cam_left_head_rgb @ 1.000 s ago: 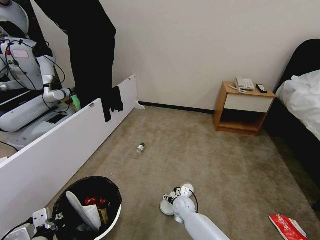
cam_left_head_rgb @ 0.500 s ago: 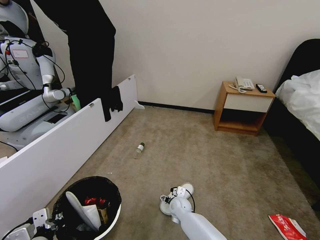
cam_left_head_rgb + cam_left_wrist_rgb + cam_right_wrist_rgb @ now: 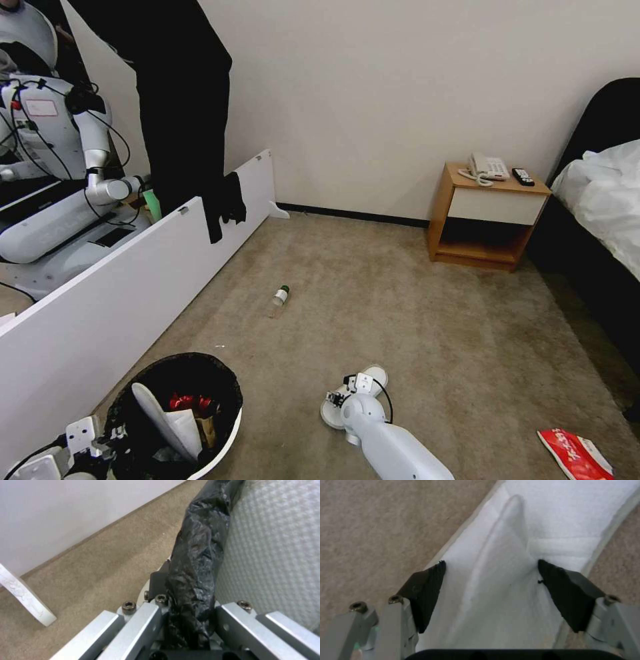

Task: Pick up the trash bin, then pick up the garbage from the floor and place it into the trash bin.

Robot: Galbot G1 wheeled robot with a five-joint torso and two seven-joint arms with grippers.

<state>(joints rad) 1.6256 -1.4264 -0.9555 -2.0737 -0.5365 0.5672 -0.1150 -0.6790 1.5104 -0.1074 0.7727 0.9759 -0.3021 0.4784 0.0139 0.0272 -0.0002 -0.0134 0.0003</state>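
Note:
The trash bin, white with a black bag, stands at the lower left of the head view and holds a white slipper, red wrappers and brown paper. My left gripper is shut on its rim; the left wrist view shows the black bag pinched between the fingers beside the bin's white wall. My right gripper is low over a white slipper on the carpet. In the right wrist view it is open, its black pads straddling the slipper's strap. A green-capped bottle and a red packet lie on the floor.
A long white board with a black cloth fences the left side; another robot and a person in black stand behind it. A wooden nightstand sits against the far wall, and a bed lines the right.
My right wrist has shifted slightly over the slipper. The bin, the left gripper and the litter have stayed where they were.

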